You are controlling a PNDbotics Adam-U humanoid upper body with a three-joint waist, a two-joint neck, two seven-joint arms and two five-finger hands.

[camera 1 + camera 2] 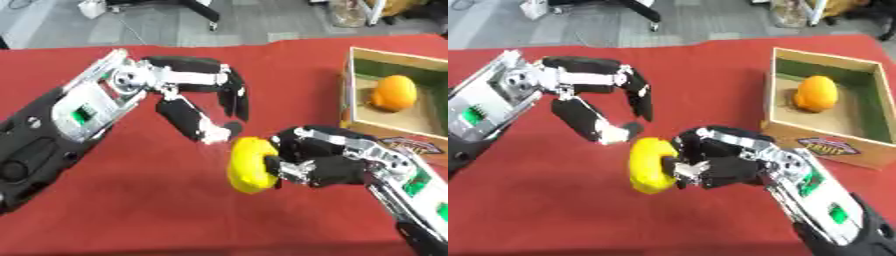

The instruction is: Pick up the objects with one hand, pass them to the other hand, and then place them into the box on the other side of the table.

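A yellow rounded object (246, 165) hangs above the red table near the middle. My right hand (319, 161) comes in from the lower right, and its curled fingers are closed on the object's right side. My left hand (194, 100) reaches in from the left, just above and left of the object. Its fingers and thumb are spread in an open arc. The thumb tip (226, 131) is at the object's top edge; contact is unclear. A cardboard box (829, 146) with a green lining stands at the right, with an orange fruit (815, 93) inside.
A red cloth (131, 210) covers the table. Beyond the far edge lies grey floor with chair legs and other gear (197, 12). The box sits close to my right forearm (824, 210).
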